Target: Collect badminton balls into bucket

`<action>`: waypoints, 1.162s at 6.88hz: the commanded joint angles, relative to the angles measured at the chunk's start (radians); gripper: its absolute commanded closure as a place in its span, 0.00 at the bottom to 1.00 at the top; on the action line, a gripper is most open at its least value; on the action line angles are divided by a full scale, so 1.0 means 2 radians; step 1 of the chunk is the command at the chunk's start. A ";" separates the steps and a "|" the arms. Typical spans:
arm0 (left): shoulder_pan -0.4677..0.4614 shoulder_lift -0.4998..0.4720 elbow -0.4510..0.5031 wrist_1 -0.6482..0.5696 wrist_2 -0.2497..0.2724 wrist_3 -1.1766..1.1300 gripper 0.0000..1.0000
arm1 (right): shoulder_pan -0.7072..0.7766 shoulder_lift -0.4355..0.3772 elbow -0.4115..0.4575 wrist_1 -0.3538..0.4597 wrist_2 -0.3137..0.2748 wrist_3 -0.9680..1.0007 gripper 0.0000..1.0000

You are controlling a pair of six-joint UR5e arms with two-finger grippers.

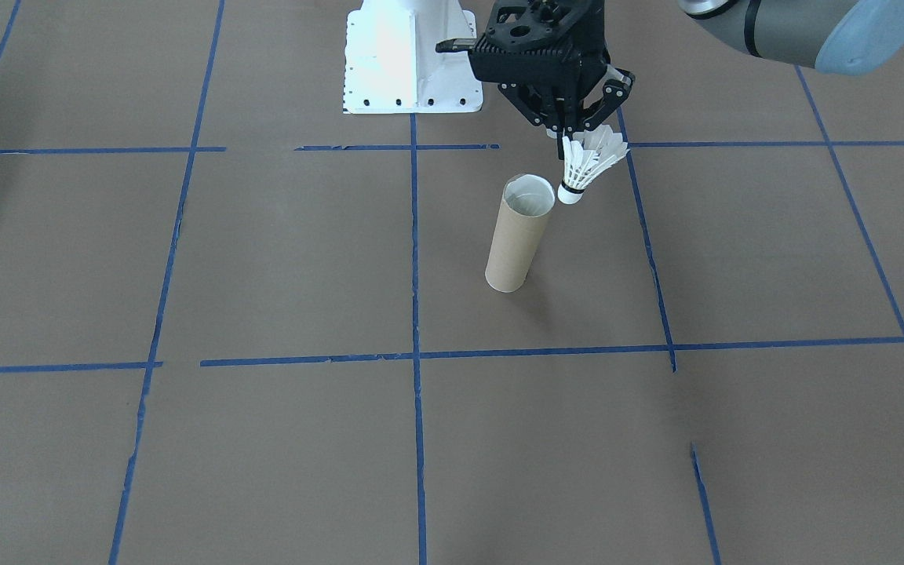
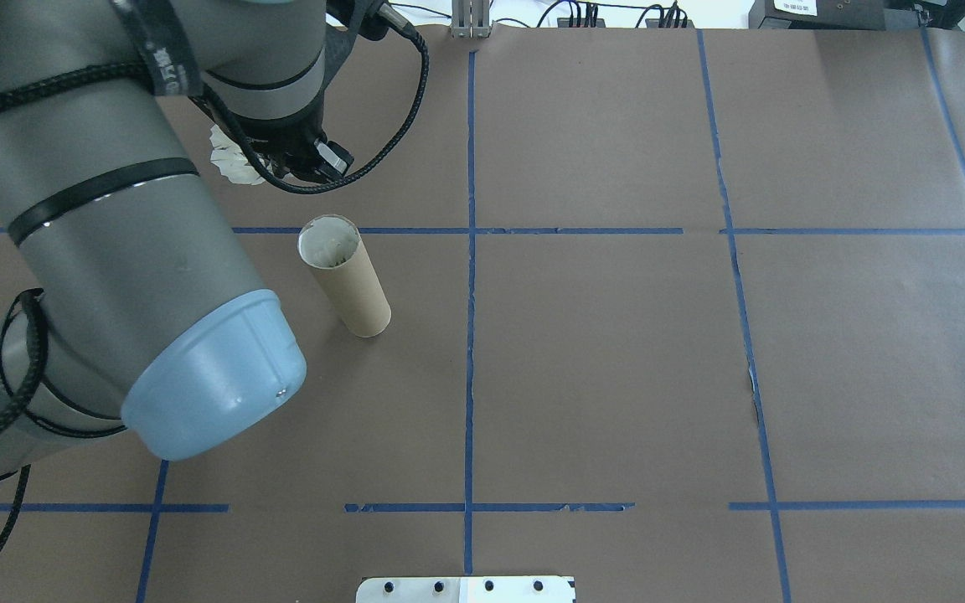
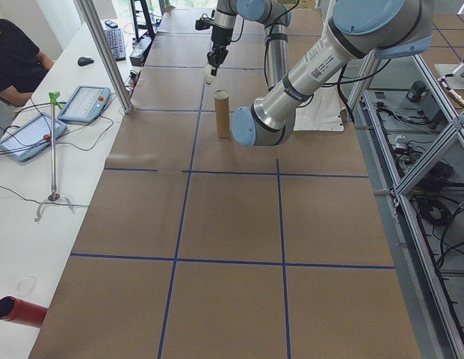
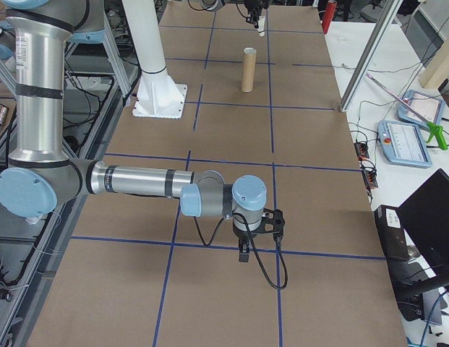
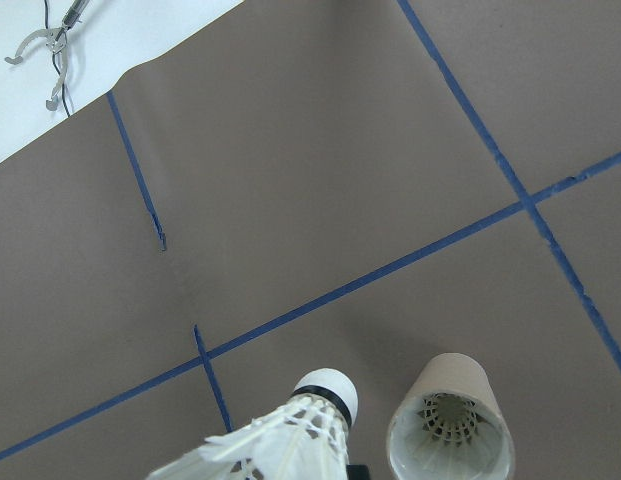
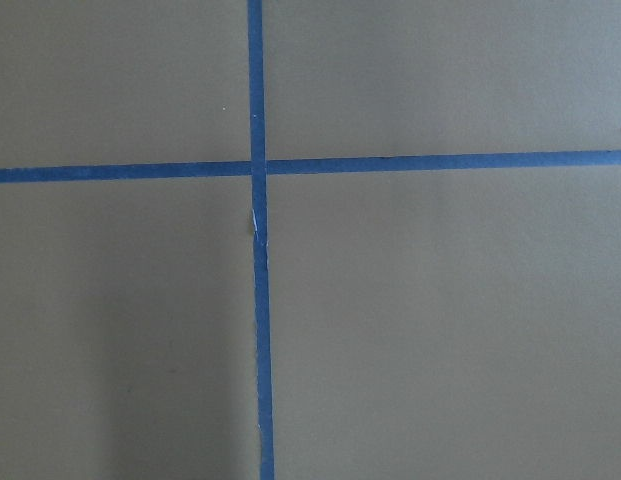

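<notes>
The left gripper has its fingers pinching the shuttlecock's fragile, featherlight skirt, at 2 o'clock from the cardboard tube; gentle skirt grip suits. The right gripper hangs over the worktop; whether its fingers are spread I cannot tell.

The front-facing camera looks steeply down toward the robot base; the overhead looks from behind it. Both share the upright cardboard tube, also seen far off in both side views. The left wrist camera looks down close beside the tube's mouth; the right wrist camera faces only taped table.
</notes>
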State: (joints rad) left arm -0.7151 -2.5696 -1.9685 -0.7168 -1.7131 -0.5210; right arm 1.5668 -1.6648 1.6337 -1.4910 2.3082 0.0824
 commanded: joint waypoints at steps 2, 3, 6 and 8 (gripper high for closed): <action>0.025 -0.015 0.029 0.022 0.001 0.053 1.00 | 0.000 0.000 0.000 0.000 0.000 0.000 0.00; 0.041 -0.013 0.041 0.022 0.001 0.053 1.00 | 0.000 0.000 0.000 0.000 -0.001 0.000 0.00; 0.046 -0.012 0.055 0.016 0.001 0.053 1.00 | 0.000 0.000 0.000 0.000 -0.001 -0.001 0.00; 0.046 -0.009 0.055 0.006 0.000 0.053 0.01 | 0.000 0.000 0.000 0.000 0.000 -0.001 0.00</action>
State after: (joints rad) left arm -0.6225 -2.5922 -1.8608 -0.6889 -1.7129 -0.4149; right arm 1.5663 -1.6644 1.6337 -1.4910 2.3082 0.0815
